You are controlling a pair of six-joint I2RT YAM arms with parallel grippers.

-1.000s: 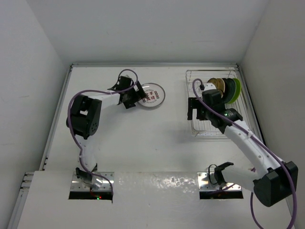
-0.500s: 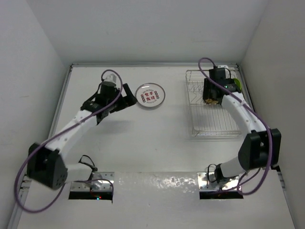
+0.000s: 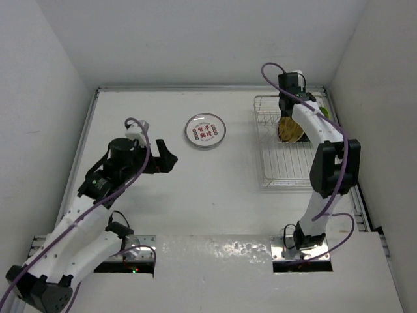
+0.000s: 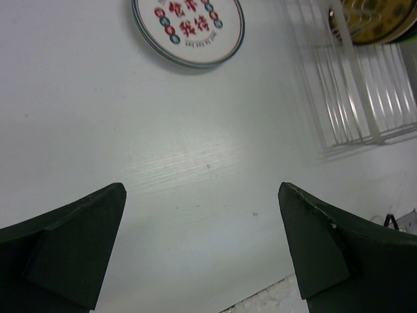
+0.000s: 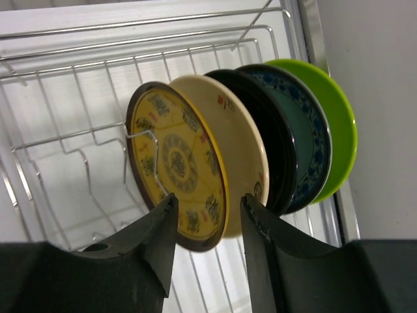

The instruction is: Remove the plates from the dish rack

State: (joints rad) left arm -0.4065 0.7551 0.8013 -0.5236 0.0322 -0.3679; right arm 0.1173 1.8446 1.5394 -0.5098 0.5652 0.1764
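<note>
The silver wire dish rack (image 3: 281,175) stands at the right of the table. Several plates stand on edge in it: an amber-brown patterned one (image 5: 174,163) in front, then tan (image 5: 244,147), black (image 5: 273,140), a blue-patterned one (image 5: 306,130) and lime green (image 5: 335,111). My right gripper (image 5: 208,225) straddles the amber plate's lower rim, jaws narrowed, with a gap showing by the right finger (image 5: 260,248). From above, this right gripper (image 3: 287,119) is over the amber plate (image 3: 290,129). A white plate with red marks (image 3: 205,130) lies flat on the table. My left gripper (image 3: 169,160) is open and empty, near-left of it.
White walls close in the table on three sides. In the left wrist view the white plate (image 4: 189,26) lies ahead of the open left gripper (image 4: 202,241), with the rack (image 4: 352,98) off to the right and the table's near edge below.
My right gripper swung to the back of the rack and its jaws narrowed round the amber plate's rim. My left arm drew back from the white plate toward the near left.
</note>
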